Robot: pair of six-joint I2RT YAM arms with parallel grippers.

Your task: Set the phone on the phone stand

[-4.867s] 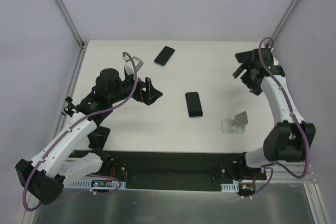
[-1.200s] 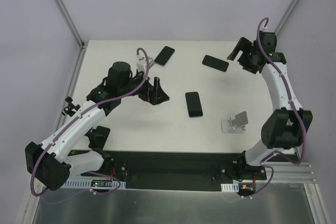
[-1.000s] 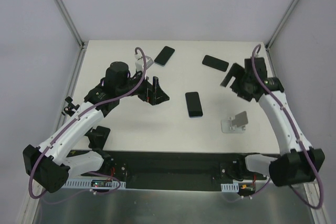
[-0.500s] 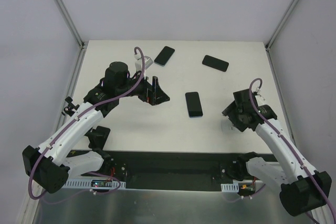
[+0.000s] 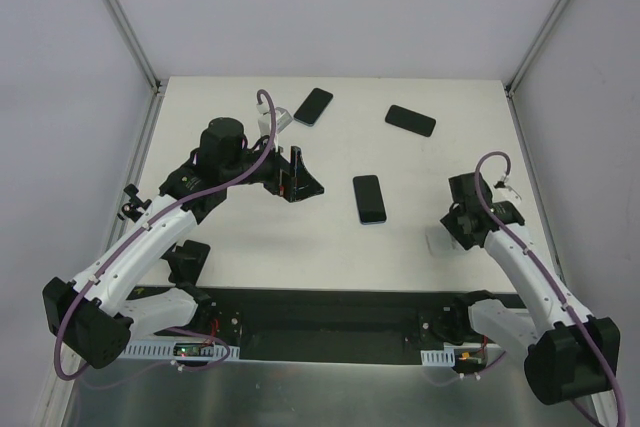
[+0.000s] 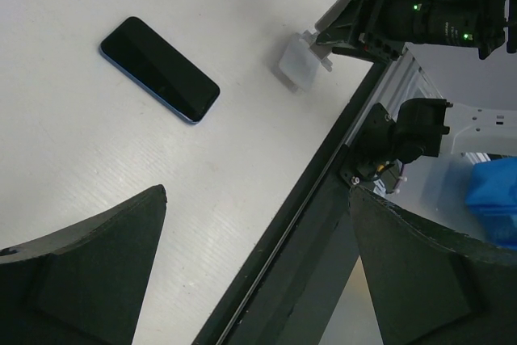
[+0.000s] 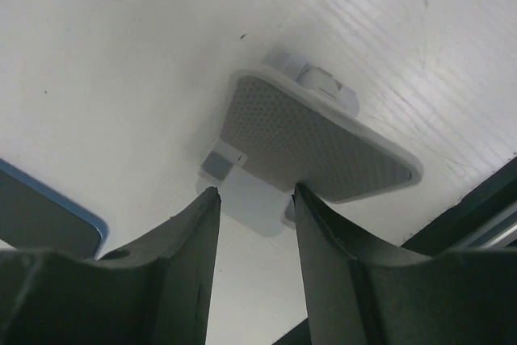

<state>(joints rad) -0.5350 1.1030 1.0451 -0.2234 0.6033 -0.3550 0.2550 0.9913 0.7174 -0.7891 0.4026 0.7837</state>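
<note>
Three dark phones lie flat on the white table (image 5: 340, 247): one in the middle (image 5: 370, 198), two at the back (image 5: 314, 106) (image 5: 411, 120). The middle phone (image 6: 160, 80) also shows in the left wrist view, and its blue edge (image 7: 44, 217) in the right wrist view. The white phone stand (image 7: 315, 143) with its grey dotted pad sits at the near right, mostly hidden under my right gripper (image 5: 456, 231) from above. My right gripper (image 7: 254, 195) has its fingers against both sides of the stand's front plate. My left gripper (image 5: 296, 175) hovers open left of the middle phone, holding nothing.
A small white piece (image 5: 279, 115) of the left arm shows near the back-left phone. The table's black front rail (image 6: 323, 167) runs close to the stand. Metal frame posts (image 5: 120, 17) rise at the back corners.
My right arm swung from the back right, near the far phone, down to the stand at the near right, and its jaws narrowed around the stand. The left arm moved a little to the right.
</note>
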